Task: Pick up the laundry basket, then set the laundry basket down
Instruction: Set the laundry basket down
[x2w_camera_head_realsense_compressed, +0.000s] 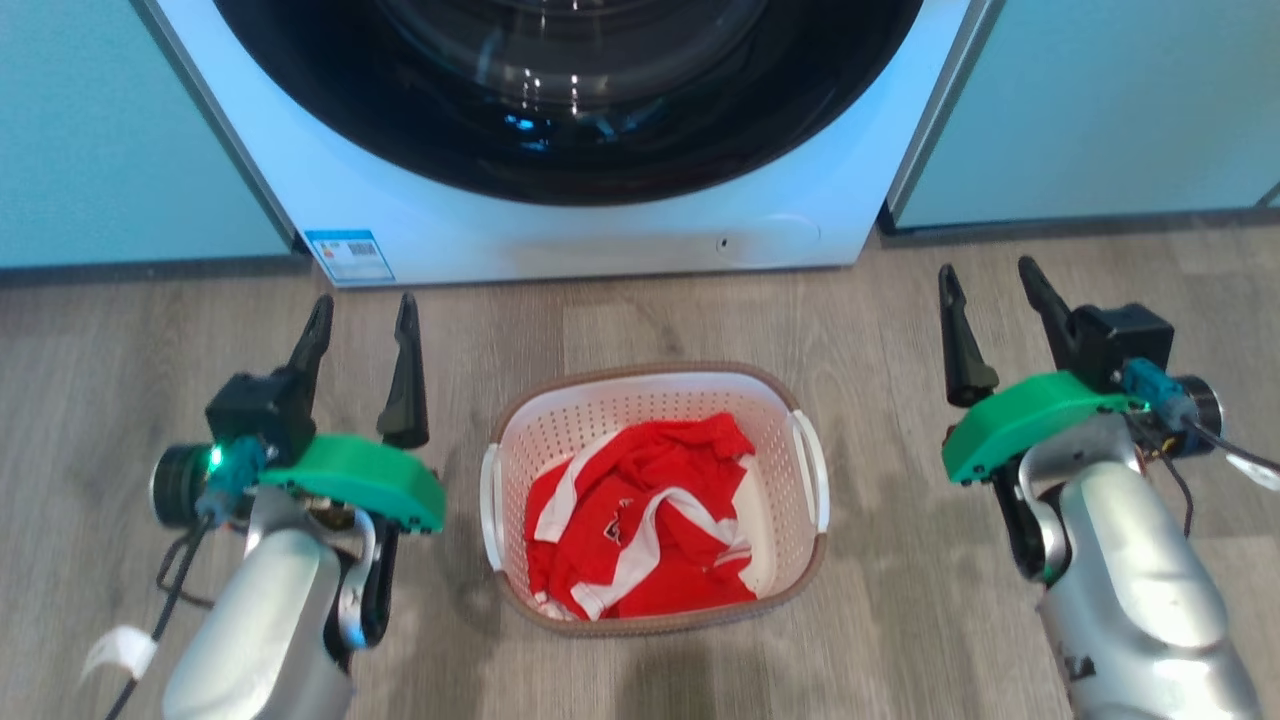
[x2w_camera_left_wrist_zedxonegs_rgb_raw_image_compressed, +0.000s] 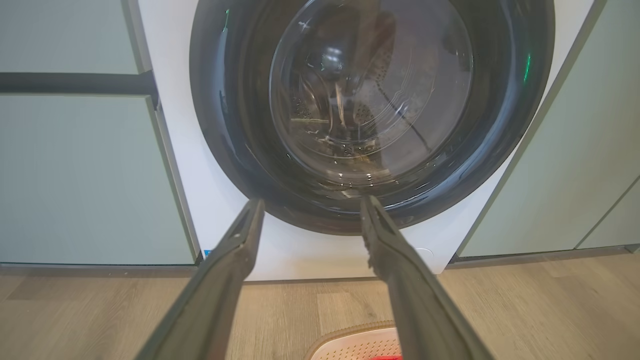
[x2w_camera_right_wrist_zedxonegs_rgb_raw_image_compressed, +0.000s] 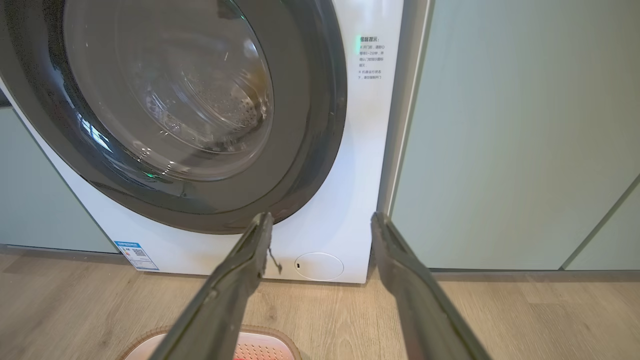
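Note:
The laundry basket (x2w_camera_head_realsense_compressed: 812, 470) stands on the wood floor in the middle of the head view, white with perforated walls, a brown rim and two white side handles. Red and white clothes (x2w_camera_head_realsense_compressed: 640, 520) lie inside it. My left gripper (x2w_camera_head_realsense_compressed: 365, 315) hovers open to the basket's left, apart from it, fingers pointing at the washer. Open as well, my right gripper (x2w_camera_head_realsense_compressed: 990, 280) is to the basket's right with a wider gap. The basket's rim (x2w_camera_left_wrist_zedxonegs_rgb_raw_image_compressed: 345, 334) peeks in at the bottom of the left wrist view between the open fingers of that gripper (x2w_camera_left_wrist_zedxonegs_rgb_raw_image_compressed: 310, 210). In the right wrist view the rim (x2w_camera_right_wrist_zedxonegs_rgb_raw_image_compressed: 270, 334) shows low beside that gripper (x2w_camera_right_wrist_zedxonegs_rgb_raw_image_compressed: 320, 222).
A white front-loading washing machine (x2w_camera_head_realsense_compressed: 560, 225) with a dark round door (x2w_camera_head_realsense_compressed: 560, 90) stands just behind the basket. Pale green cabinet panels (x2w_camera_head_realsense_compressed: 120, 130) flank it on both sides. Bare wood floor (x2w_camera_head_realsense_compressed: 880, 600) lies around the basket.

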